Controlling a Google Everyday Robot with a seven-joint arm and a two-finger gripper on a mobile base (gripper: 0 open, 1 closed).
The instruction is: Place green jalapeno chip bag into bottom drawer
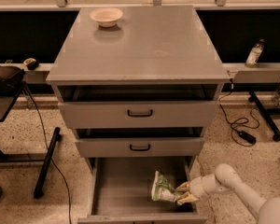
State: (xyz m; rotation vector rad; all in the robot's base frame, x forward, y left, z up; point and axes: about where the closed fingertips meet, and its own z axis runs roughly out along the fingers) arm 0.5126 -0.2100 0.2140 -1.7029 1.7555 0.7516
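Note:
The green jalapeno chip bag (162, 188), light green and white, is inside the open bottom drawer (121, 190), low over the right part of its grey tray. My gripper (183, 193) reaches in from the right over the drawer's side wall and is opening at the bag's right end. The white arm (228, 185) runs off to the lower right corner. I cannot tell whether the bag touches the tray floor.
Two upper drawers with black handles (140, 113) are slightly pulled out above. A pale round bowl (106, 16) sits on the cabinet top. A bottle (254, 54) stands on a ledge at right; cables (238, 125) lie on the floor; a black stand (46, 162) is at left.

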